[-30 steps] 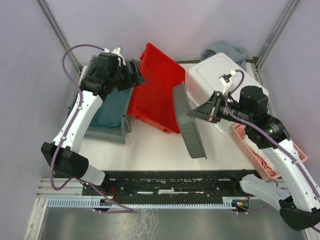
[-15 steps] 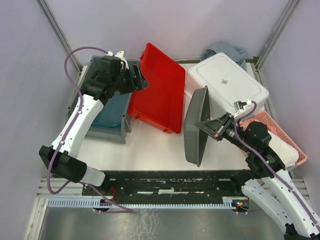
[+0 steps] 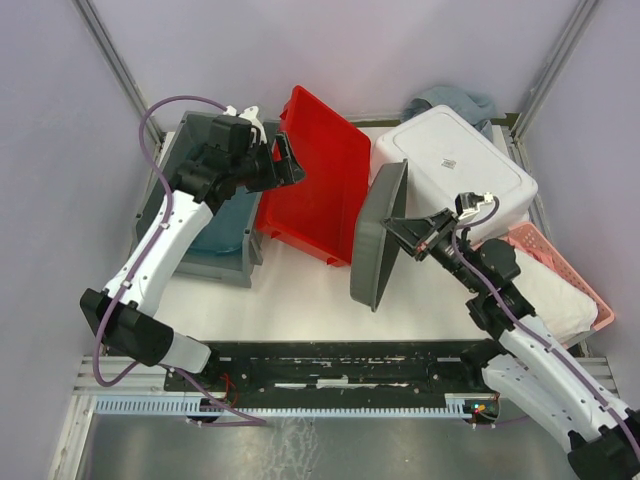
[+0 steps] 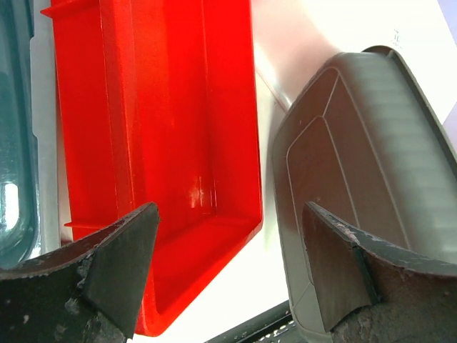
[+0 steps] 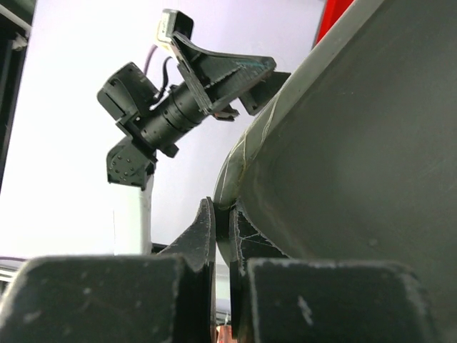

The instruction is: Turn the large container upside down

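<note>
While the large grey container [image 3: 377, 240] stands on one long edge on the white table [image 3: 290, 290], between the red bin [image 3: 315, 180] and the upturned white container [image 3: 450, 160], the right gripper [image 3: 394, 227] is clenched on its rim. The right wrist view shows the two fingers pinching the thin lip of the container [image 5: 343, 157], one on each side. The left gripper [image 3: 285, 160] hangs released above the red bin, jaws wide, touching nothing. From its camera the grey container [image 4: 357, 179] shows a broad panelled face, which I take to be the base, though I cannot be sure.

I judge the flip to be about halfway done, with the container near its balance point. The pinch on such a narrow lip looks weak against twisting, so the right arm should roll the container over its lower edge slowly, letting that edge serve as the pivot instead of lifting the whole weight. The open side should go down onto the bare table in front, away from the red bin and the pink basket [image 3: 580, 290] at the right. The fingers should let go only once the rim lies flat. If the container leans the wrong way, the free left gripper is near enough to steady the base.
</note>
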